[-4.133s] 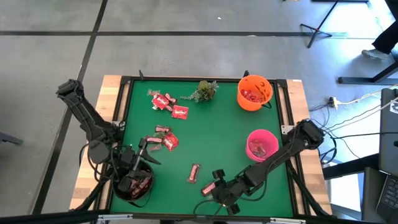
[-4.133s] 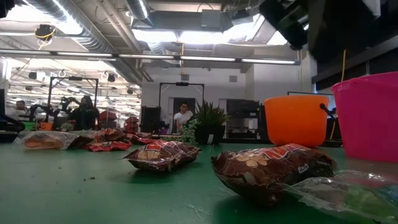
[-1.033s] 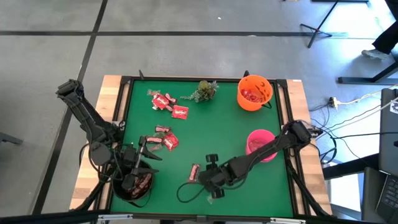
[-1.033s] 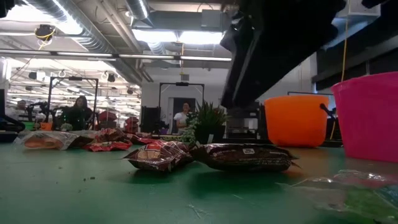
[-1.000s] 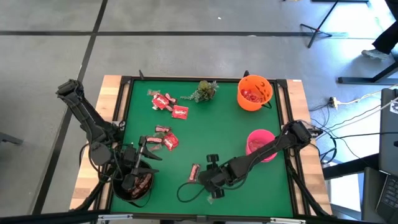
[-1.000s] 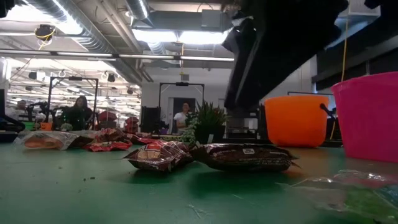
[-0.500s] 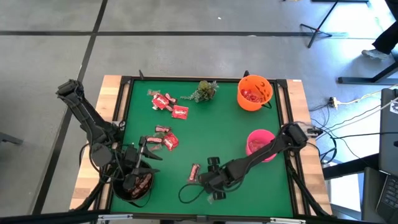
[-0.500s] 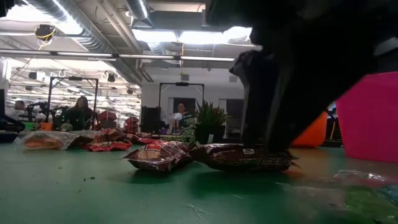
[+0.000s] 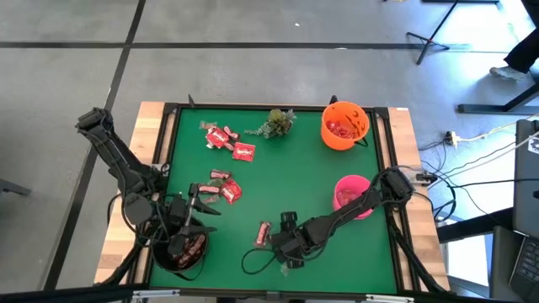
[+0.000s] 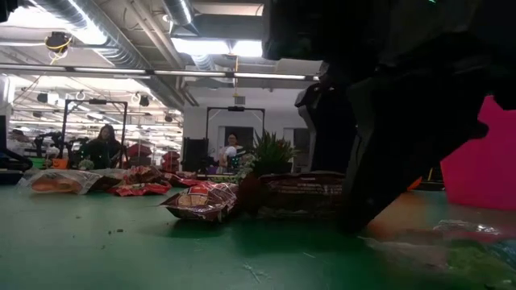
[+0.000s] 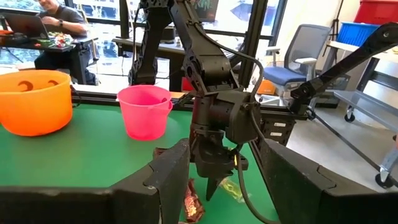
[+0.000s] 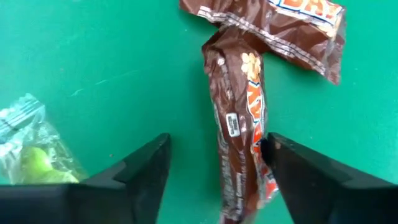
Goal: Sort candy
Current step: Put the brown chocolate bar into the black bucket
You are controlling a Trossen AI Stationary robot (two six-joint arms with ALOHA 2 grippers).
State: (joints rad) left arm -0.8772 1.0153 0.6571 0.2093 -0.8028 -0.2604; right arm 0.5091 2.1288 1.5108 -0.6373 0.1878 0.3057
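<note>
**Candy bar between my spread fingers**

Candy lies scattered over the green felt of my counter [image 9: 312, 185], which is framed by a dark rim set on pale wood. My right claw [image 12: 214, 168] sits low over the near middle of the felt, jaws spread wide and gripping nothing; one dark brown bar [image 12: 239, 124], its glossy wrapper crinkled and printed with peanuts and a barcode, lies between my fingers, touching the inner edge of one. A second brown bar [image 12: 280, 25] lies just past its far end, overlapping it. Just outside my other finger rests a clear-wrapped sweet [image 12: 31, 149] with something pale green inside.

My left claw [image 9: 187, 229] hovers over the dark bowl [image 9: 178, 261] at the near left corner, jaws parted and empty; brown bars lie in that bowl.

Bright red square packets [image 9: 226, 139] cluster at the far left of the felt, more [image 9: 221, 189] lie nearer the middle, and a small green plant sprig [image 9: 276, 123] stands at the far edge. An orange bowl [image 9: 345, 125] holding red packets and a pink bowl [image 9: 354, 195] stand to the right, both smooth plastic.

Beyond the counter is a workshop with strip lights, exposed ducts, and people seated at desks.
</note>
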